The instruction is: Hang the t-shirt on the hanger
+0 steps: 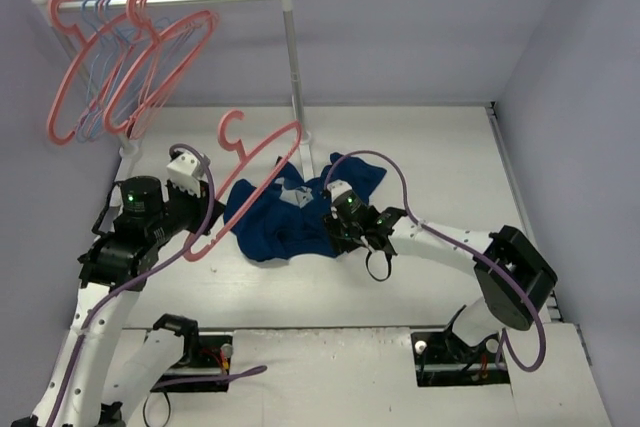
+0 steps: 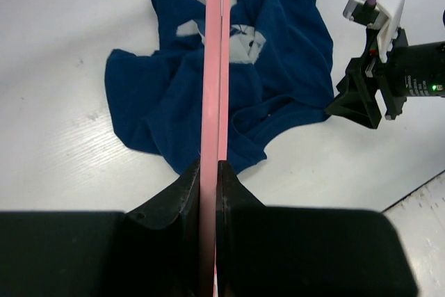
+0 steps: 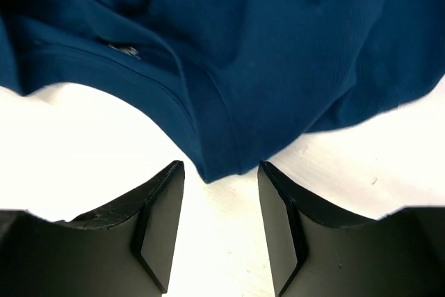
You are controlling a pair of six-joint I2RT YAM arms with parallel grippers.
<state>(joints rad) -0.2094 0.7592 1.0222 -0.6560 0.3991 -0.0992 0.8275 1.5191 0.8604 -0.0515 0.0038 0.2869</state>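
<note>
Over the t-shirt (image 2: 153,102), left claw (image 2: 209,167) clamps the hanger (image 2: 213,67), perhaps touching.

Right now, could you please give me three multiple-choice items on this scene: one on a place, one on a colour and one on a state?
1. Where does the navy t-shirt lie?
A. crumpled on the white table
B. hung on the rail
C. on the floor

2. What colour is the hanger in the left gripper?
A. light blue
B. salmon pink
C. white

3. How does the right gripper stand?
A. shut on a hanger
B. shut on the rail
C. open, the t-shirt's hem at its mouth

Answers: 1 A, the cloth lies in folds on the tabletop. 2 B, the left wrist view shows a pink bar clamped there. 3 C, the right wrist view shows the jaws apart with the hem's tip at the gap.
</note>
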